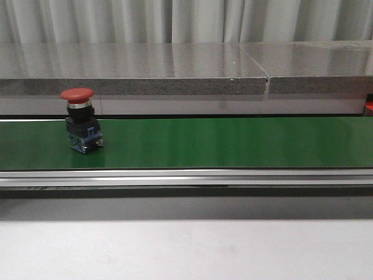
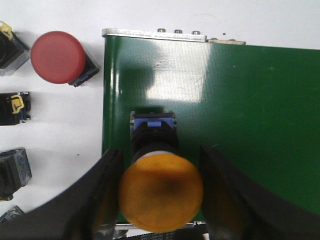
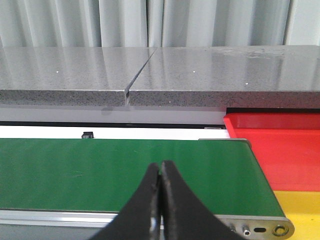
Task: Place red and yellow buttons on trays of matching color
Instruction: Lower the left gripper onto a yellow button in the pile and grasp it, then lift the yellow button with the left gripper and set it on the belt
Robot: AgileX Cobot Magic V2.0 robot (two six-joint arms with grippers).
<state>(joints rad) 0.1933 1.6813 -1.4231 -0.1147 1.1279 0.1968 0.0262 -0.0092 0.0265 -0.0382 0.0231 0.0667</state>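
Note:
In the left wrist view a yellow button (image 2: 161, 192) stands upright at the end of the green belt (image 2: 240, 110). My left gripper (image 2: 160, 150) is shut on its cap, one finger pressed to each side. A red button (image 1: 80, 119) stands upright on the belt at the left of the front view. Another red button (image 2: 57, 56) lies on the white table beside the belt's end. My right gripper (image 3: 160, 164) is shut with nothing in it, in front of the belt, toward its other end. Just past that end sit the red tray (image 3: 280, 145) and the yellow tray (image 3: 302, 212). Neither gripper shows in the front view.
Several more black-bodied buttons (image 2: 14, 107) lie on the white table beside the belt's end. A grey stone ledge (image 1: 175, 70) runs behind the belt, with curtains behind it. A metal rail (image 1: 186, 178) borders the belt's near side.

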